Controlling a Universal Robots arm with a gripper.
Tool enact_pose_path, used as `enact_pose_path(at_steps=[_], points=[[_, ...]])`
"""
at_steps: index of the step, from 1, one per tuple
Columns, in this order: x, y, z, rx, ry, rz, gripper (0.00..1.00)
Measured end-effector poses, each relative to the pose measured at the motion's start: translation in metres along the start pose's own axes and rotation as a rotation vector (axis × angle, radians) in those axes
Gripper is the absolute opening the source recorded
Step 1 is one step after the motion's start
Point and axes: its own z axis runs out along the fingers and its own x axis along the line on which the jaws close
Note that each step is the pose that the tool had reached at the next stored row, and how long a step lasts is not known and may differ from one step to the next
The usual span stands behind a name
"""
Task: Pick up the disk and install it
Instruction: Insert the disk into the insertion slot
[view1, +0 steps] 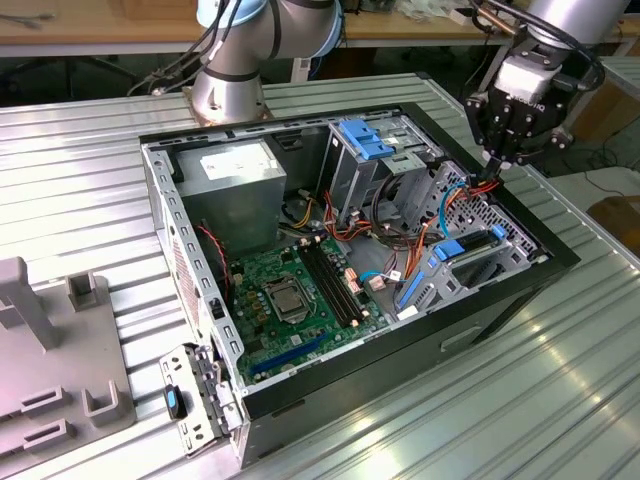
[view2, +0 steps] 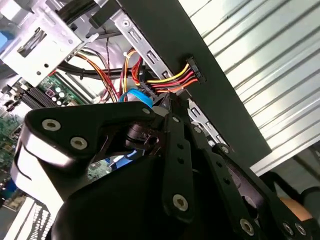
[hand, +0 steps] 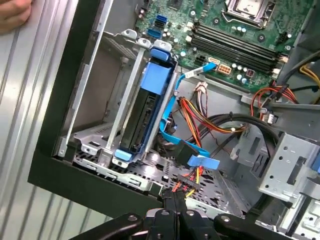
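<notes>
The disk (hand: 145, 107), grey metal in a bright blue carrier, stands on edge inside the metal drive cage of the open computer case (hand: 55, 130). In the exterior view the disk (view1: 462, 248) sits in the case's corner on that view's right. My gripper (hand: 173, 200) hovers at the case rim beside the cage, its black fingers (hand: 164, 212) pressed together on the red, yellow and black power cable (hand: 186, 184). The same cable's black plug (view2: 196, 71) lies against the case wall in the second wrist view. In the exterior view the gripper (view1: 493, 170) hangs just above that corner.
A blue data cable (hand: 172, 117) loops beside the disk. The motherboard (view1: 290, 295), a grey box with a white label (view1: 235, 175) and a cage with a blue latch (view1: 365, 140) fill the case. A grey fixture (view1: 50, 350) stands at the exterior view's left. A hand (hand: 12, 12) rests outside the case.
</notes>
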Motion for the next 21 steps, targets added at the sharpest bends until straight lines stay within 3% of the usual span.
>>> enact_pose_path(at_steps=[6, 8, 11, 13, 14, 16, 19, 21], points=[[-0.0002, -0.0001, -0.0001, 0.0136, -0.0162, -0.144, 0.11], [-0.0005, -0.0002, -0.0001, 0.0119, -0.0184, -0.158, 0.11], [-0.0007, -0.0025, 0.0001, -0.0231, -0.0368, -0.161, 0.11], [-0.0001, -0.006, -0.0007, -0.0654, -0.0573, -0.162, 0.11], [0.0003, -0.0072, -0.0017, -0.0731, -0.0608, -0.163, 0.11], [0.0006, -0.009, -0.0036, -0.0787, -0.0634, -0.163, 0.11], [0.0004, -0.0106, -0.0042, -0.0801, -0.0647, -0.168, 0.11], [0.0004, -0.0107, -0.0042, -0.0783, -0.0666, -0.195, 0.11]])
